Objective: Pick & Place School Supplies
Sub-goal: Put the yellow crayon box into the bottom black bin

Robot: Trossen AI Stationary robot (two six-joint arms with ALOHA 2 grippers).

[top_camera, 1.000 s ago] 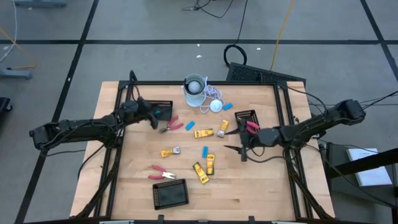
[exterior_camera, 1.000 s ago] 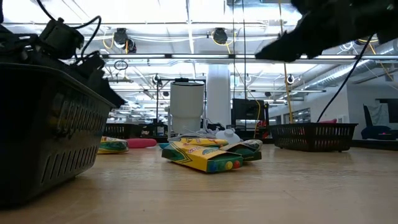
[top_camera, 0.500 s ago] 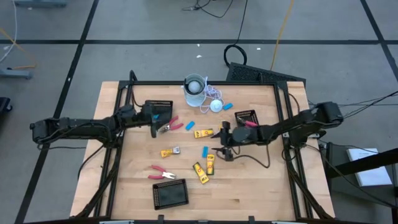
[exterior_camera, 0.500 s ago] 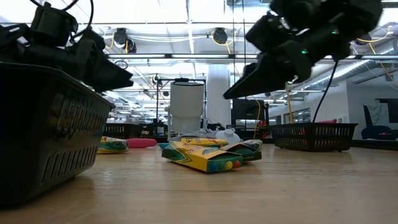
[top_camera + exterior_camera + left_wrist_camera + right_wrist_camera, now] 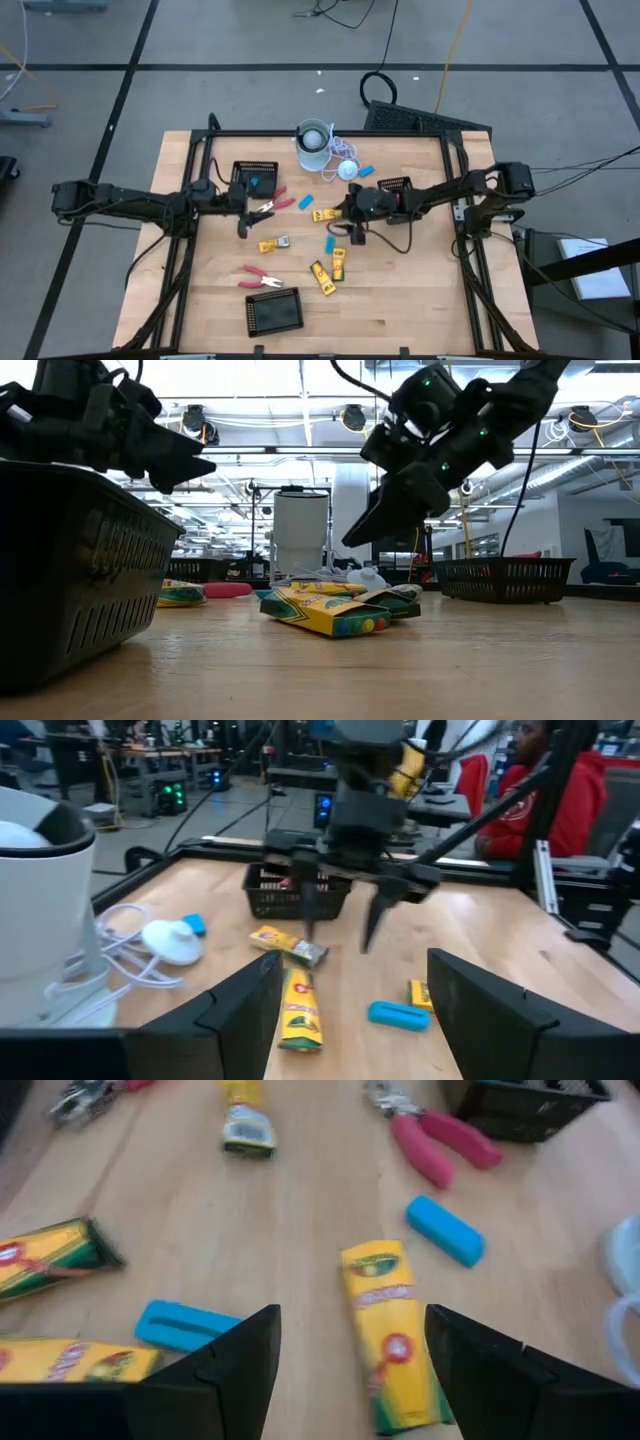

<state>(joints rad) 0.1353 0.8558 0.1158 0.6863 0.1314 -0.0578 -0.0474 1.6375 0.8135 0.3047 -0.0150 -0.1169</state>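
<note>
Yellow crayon boxes (image 5: 327, 214) (image 5: 339, 264), red-handled pliers (image 5: 272, 203) (image 5: 262, 278) and light-blue sticks (image 5: 329, 242) (image 5: 306, 202) lie flat and scattered on the wooden table. My left gripper (image 5: 243, 228) is open, hovering just left of the pliers near the far-left tray (image 5: 255, 172). My right gripper (image 5: 355, 232) is open above the table's middle. In its wrist view a yellow box (image 5: 388, 1330) lies between its open fingers (image 5: 240, 1370), below them, with a blue stick (image 5: 186, 1323) beside. The left wrist view shows the right gripper (image 5: 345, 925) facing it.
A white cup (image 5: 313, 140) and a corded white disc (image 5: 347, 170) stand at the far edge. A black mesh tray (image 5: 394, 187) sits under the right arm, another (image 5: 274, 311) at the near edge. A person in red (image 5: 545, 790) sits beyond the table.
My right gripper has swept from beside the right-hand tray toward the table's left, to above the items in the middle, and come lower. My left gripper has moved from the far-left tray toward the near edge and tipped its fingers up toward level. No item has moved.
</note>
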